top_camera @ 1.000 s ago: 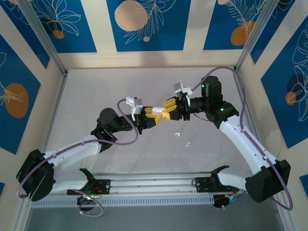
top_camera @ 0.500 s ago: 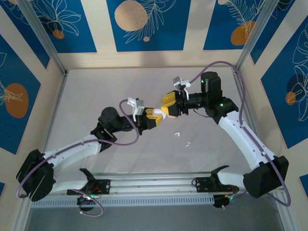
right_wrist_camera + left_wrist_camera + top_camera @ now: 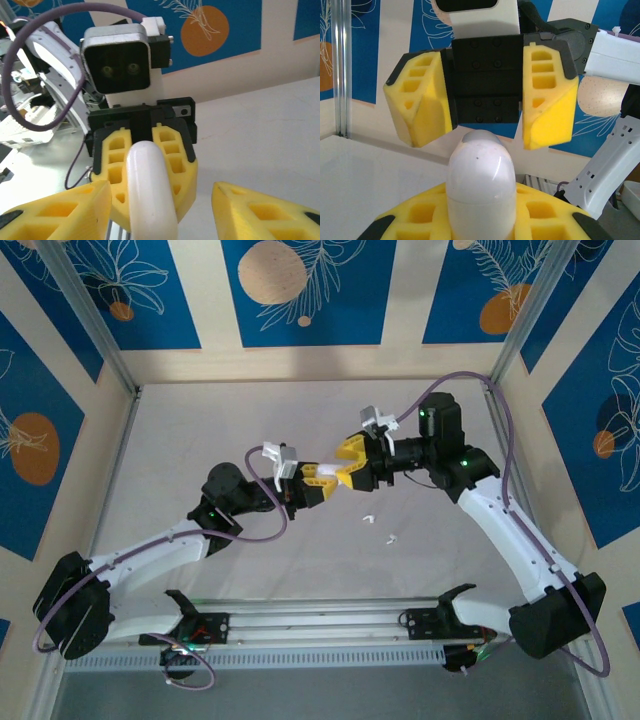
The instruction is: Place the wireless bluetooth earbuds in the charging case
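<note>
Okay, left gripper is clamped tight on a white charging case, held up off the table near the middle of the scene. The case is pinched between the yellow fingers and its rounded end sticks out past the fingertips. In the left wrist view a seam runs across the case and the lid looks closed.

The right gripper sits just to the right of the case, facing the left gripper head on. Its jaws are spread wide with the case's tip between them. In the left wrist view one yellow pad sits on each side of the case's tip, neither touching it.

Two small white earbuds lie loose on the table, nearer than the grippers and a little to the right. The second one lies just right of and nearer than the first, the two close but apart. Neither gripper touches them, and I can't tell which way up they lie.
</note>
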Motion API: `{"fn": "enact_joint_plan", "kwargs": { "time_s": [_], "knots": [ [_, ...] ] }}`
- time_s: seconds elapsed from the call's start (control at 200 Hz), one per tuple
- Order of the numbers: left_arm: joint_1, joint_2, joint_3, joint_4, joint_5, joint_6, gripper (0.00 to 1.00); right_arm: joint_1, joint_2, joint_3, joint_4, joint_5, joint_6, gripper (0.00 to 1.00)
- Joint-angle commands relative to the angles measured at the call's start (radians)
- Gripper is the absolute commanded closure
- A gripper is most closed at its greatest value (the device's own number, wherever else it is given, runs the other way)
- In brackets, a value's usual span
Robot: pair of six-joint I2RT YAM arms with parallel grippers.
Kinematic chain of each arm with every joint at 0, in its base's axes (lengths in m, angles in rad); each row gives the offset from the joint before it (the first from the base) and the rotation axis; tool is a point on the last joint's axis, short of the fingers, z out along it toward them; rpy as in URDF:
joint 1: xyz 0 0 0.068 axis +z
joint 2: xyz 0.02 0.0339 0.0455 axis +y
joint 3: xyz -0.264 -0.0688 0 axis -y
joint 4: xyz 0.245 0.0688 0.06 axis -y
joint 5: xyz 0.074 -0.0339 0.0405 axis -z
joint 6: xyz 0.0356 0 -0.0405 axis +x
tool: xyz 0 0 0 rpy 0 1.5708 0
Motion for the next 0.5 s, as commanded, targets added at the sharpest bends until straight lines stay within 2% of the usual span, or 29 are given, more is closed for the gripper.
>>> {"fn": "enact_joint_plan", "kwargs": {
  "time_s": [0.0, 0.17, 0.29, 0.495],
  "knots": [
    [-0.004, -0.019, 0.014, 0.059, 0.017, -0.01, 0.92, 0.007, 0.004, -0.009, -0.057, 0.064, -0.048, 0.45],
    [-0.004, -0.019, 0.013, 0.071, 0.027, -0.019, 0.92, 0.01, 0.01, -0.013, -0.047, 0.11, -0.057, 0.45],
    [-0.004, -0.019, 0.014, 0.067, 0.052, -0.016, 0.92, 0.004, 0.011, -0.017, -0.004, 0.168, -0.006, 0.47],
    [-0.007, -0.014, 0.019, 0.067, 0.081, -0.019, 0.94, -0.012, 0.035, 0.006, 0.012, 0.157, 0.058, 0.5]
  ]
}}
